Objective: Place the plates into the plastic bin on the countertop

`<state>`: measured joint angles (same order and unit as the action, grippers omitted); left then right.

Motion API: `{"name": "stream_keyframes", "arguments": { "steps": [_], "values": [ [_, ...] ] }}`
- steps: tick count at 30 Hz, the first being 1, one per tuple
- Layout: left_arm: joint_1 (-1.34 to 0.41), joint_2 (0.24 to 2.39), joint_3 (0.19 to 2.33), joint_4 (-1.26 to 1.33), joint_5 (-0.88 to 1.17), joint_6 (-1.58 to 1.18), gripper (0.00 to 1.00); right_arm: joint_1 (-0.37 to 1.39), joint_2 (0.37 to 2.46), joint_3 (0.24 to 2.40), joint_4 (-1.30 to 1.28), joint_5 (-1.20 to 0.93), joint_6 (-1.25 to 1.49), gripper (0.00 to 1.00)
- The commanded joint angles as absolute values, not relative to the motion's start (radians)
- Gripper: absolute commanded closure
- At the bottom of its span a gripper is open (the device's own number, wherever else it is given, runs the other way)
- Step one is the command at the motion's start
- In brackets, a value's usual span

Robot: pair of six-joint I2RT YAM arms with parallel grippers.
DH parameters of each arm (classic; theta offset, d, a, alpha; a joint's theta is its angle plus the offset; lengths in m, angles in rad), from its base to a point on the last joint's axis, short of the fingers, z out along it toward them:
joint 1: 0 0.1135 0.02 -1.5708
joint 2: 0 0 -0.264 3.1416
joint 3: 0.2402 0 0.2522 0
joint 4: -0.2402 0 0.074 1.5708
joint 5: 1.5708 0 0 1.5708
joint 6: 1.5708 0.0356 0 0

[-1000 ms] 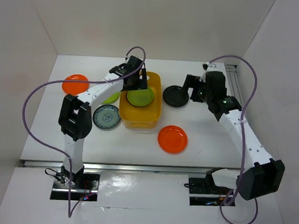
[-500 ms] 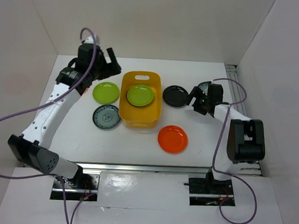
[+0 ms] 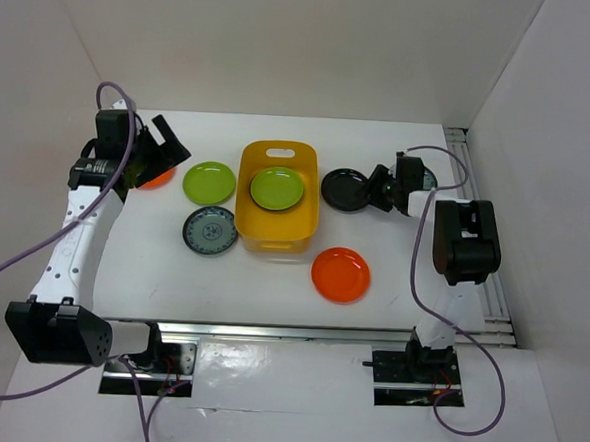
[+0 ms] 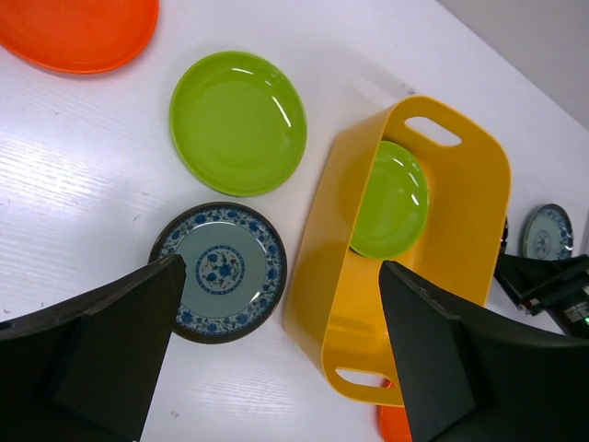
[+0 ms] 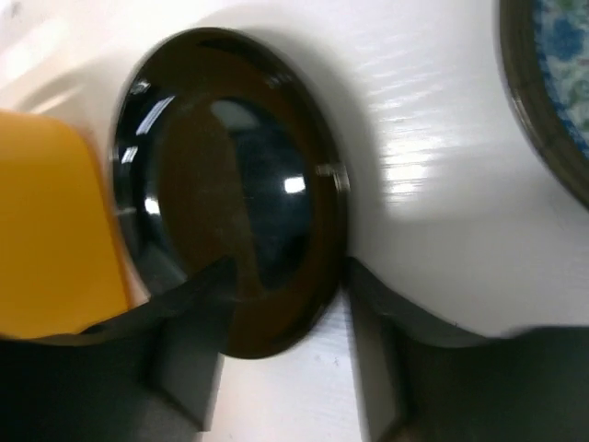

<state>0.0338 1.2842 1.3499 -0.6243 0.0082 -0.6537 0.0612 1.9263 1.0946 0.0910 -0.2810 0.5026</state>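
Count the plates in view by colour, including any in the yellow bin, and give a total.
Orange plates: 2
Lime green plates: 2
Grey-blue patterned plates: 2
Black plates: 1
Total: 7

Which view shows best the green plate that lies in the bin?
The top view: the green plate shows whole inside the bin. The left wrist view shows it closer, but the bin's wall hides its left edge. The right wrist view shows only a piece of the bin, not the plate.
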Motion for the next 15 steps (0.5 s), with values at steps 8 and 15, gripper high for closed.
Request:
{"name": "stream_keyframes", "arguments": {
  "steps": [8,15],
  "values": [
    [0.092,1.216,1.295,-0.583,0.051,-0.649,0.0,0.058,2.023,1.136,-0.009,-0.175,0.545,0.95],
    [0.11,1.216,1.244,-0.595,-0.046,-0.673,0.0,0.067,1.898,1.256,-0.153,-0.002,0.615,1.0]
  ]
}}
